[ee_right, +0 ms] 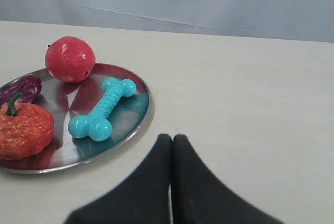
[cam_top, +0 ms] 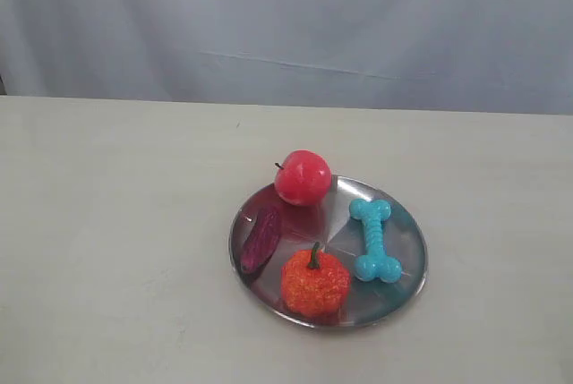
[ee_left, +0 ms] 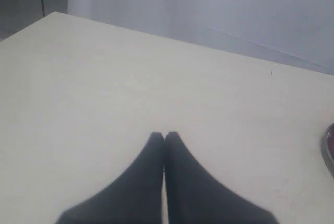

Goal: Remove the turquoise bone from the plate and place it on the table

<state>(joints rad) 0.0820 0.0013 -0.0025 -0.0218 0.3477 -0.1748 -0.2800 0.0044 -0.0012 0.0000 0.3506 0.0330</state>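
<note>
Pressing its dark fingers together, empty, the right hand (ee_right: 172, 138) is hovering over the pale beige worktop (cam_top: 116, 223), just beside the plate (cam_top: 407, 223). The left hand (ee_left: 165, 136) is likewise pinched together, well apart from the toys, with only a sliver of plate rim showing in its wrist view. In the exterior view, the shiny silver plate is carrying four toys and mirroring their colours. At its six o'clock edge an orange pumpkin toy (cam_top: 314, 284) is sitting with its green stem up. Just beside it, at three o'clock, the turquoise bone (cam_top: 374, 239) is lying flat on the plate, its ribbed shaft running near to far and paired knobs swelling at each end. At nine o'clock a dark purple toy (cam_top: 260, 239) is lying lengthwise. At twelve o'clock a red apple toy (cam_top: 303, 177) is resting on the far rim. Farthest back, a pale curtain (cam_top: 286, 26) is hanging.
</note>
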